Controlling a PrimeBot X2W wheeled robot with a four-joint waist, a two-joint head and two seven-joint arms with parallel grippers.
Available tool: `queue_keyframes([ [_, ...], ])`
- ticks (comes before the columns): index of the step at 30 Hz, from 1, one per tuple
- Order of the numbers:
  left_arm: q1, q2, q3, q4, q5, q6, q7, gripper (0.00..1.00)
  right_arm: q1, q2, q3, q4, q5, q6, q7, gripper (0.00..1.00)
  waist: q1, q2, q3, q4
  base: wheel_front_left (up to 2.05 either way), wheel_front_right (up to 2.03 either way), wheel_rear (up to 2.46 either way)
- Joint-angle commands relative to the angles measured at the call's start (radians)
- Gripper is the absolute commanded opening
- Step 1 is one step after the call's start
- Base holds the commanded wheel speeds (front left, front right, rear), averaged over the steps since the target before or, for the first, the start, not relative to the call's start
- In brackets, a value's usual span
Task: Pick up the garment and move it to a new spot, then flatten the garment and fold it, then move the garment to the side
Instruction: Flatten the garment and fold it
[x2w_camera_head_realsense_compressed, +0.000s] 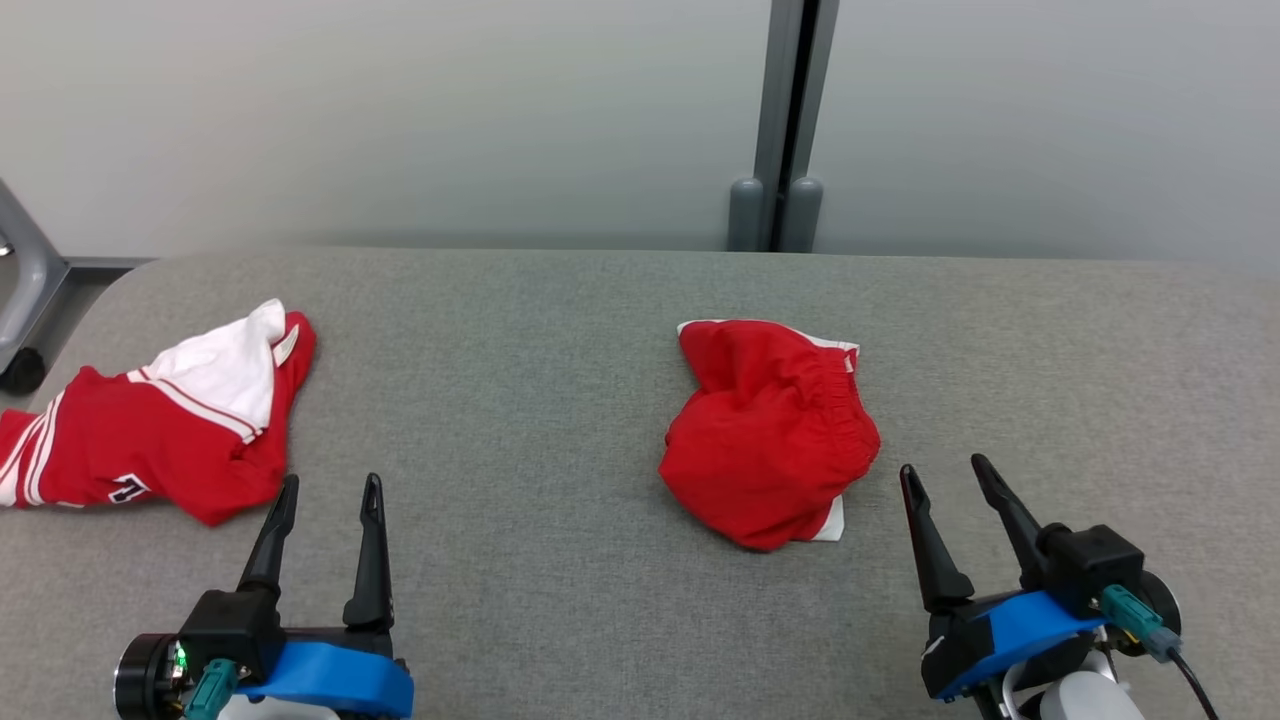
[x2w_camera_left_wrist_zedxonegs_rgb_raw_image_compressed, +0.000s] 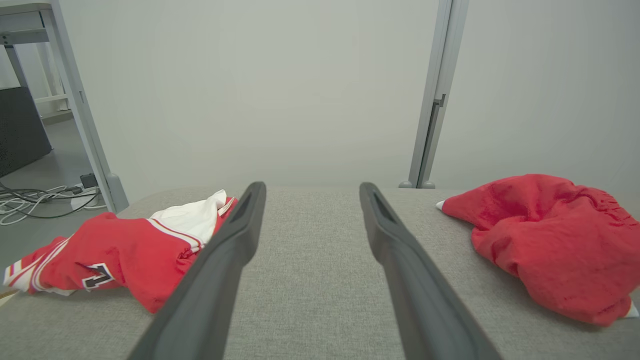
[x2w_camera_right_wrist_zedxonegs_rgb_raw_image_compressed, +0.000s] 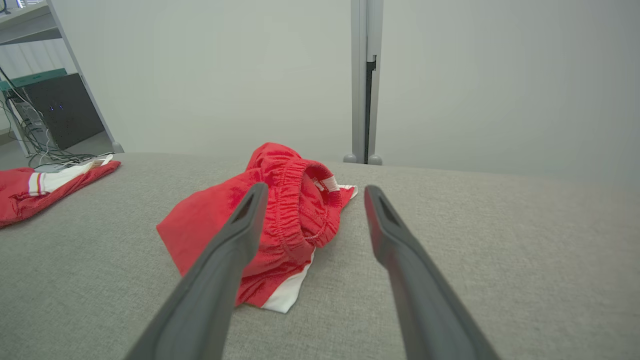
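Red shorts (x2w_camera_head_realsense_compressed: 770, 430) lie crumpled on the grey table (x2w_camera_head_realsense_compressed: 560, 330), a little toward 3 o'clock from its middle. The right gripper (x2w_camera_head_realsense_compressed: 944, 466) sits near them at their 4 o'clock, jaws spread, holding nothing. The left gripper (x2w_camera_head_realsense_compressed: 331, 482), also spread and empty, is at 5 o'clock of a red-and-white jersey (x2w_camera_head_realsense_compressed: 160, 430) lying at the table's 9 o'clock edge.
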Motion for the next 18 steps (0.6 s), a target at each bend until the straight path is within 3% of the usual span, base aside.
queue_keyframes([
  [1, -0.021, -0.001, -0.001, 0.002, -0.003, -0.007, -0.003, 1.00, -0.022, -0.002, 0.002, 0.025, -0.009, 0.000, -0.003, 1.00, 0.0000, 0.0000, 0.012, 0.013, 0.00, 0.00, 0.00],
  [18, -0.089, -0.012, -0.036, 0.013, -0.001, -0.014, -0.003, 1.00, -0.224, -0.029, 0.014, 0.399, -0.077, 0.000, -0.003, 1.00, 0.0000, 0.0000, 0.114, 0.089, 0.00, 0.00, 0.00],
])
